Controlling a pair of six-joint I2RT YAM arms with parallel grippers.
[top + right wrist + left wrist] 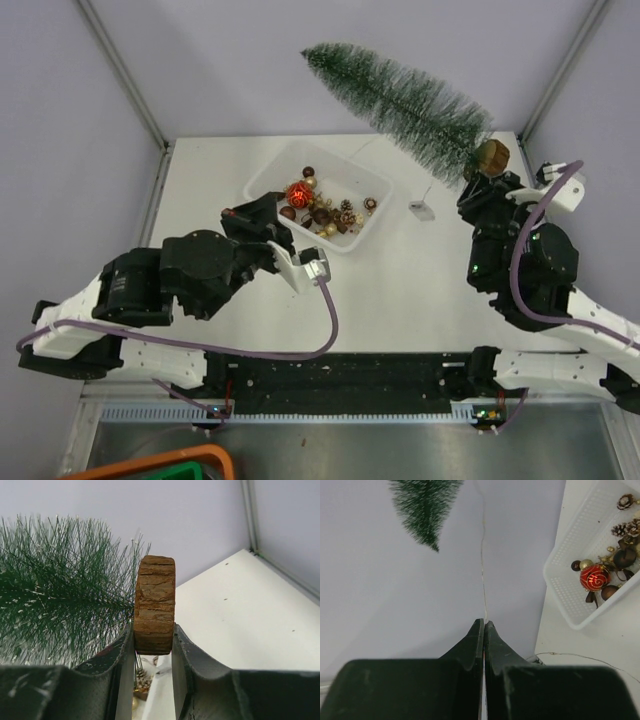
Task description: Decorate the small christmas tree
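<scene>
My right gripper [487, 182] is shut on the round brown wooden base [491, 155] of the small christmas tree [400, 100] and holds it in the air at the back right, tip pointing up-left. In the right wrist view the base [154, 610] sits between the jaws [153, 637], bristles [60, 590] to the left. My left gripper [250, 212] is beside the white tray [262, 172]. Its jaws [484, 625] are pressed together on a thin wire [482, 570] that runs up toward the tree tip [425, 510].
The tray [555, 580] holds a red bauble [298, 192], also in the left wrist view [594, 577], with dark and gold baubles and pinecones [345, 210]. A small white box [420, 208] hangs in the air on the wire. An orange rim [180, 462] shows below the table.
</scene>
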